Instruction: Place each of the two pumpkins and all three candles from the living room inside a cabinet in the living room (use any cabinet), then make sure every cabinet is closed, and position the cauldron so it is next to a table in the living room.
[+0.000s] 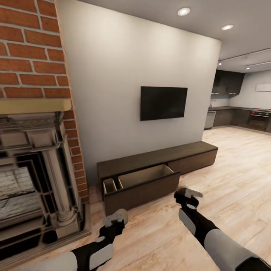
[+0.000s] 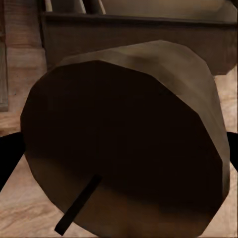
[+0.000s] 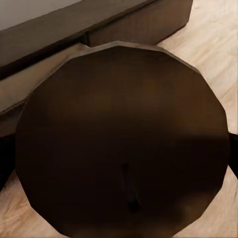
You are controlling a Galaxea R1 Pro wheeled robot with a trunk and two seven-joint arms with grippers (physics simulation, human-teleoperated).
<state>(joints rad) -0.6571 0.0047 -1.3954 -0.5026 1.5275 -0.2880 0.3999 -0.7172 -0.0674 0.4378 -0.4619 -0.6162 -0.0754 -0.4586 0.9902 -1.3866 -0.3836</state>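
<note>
From the head camera, a long low cabinet (image 1: 158, 165) of dark-brown wood runs along the base of a plain pale wall, under a flat black television (image 1: 163, 102). One handle-less drawer (image 1: 140, 184) stands pulled out toward the robot, showing a light tan inside split by thin dividers into narrow slots and one wide bay. To the left rises a red brick chimney breast over a carved grey stone fireplace (image 1: 34, 177) with a fluted column. The floor (image 1: 233, 177) is pale wood plank, and a dark kitchen lies well beyond at the right. Both arms reach forward low over the floor just short of the drawer: the left gripper (image 1: 116, 218) carries a beige candle at its tip, and the right gripper (image 1: 187, 195) carries another, lying more on its side. In the left wrist view a stubby faceted candle (image 2: 129, 144), tan with a dark flat end and a short black wick, sits clamped between the black fingers (image 2: 10, 153) at either edge, the open drawer front beyond it. In the right wrist view a second candle (image 3: 124, 144) shows its many-sided dark round end, gripped likewise, with the cabinet top and floor planks behind.
</note>
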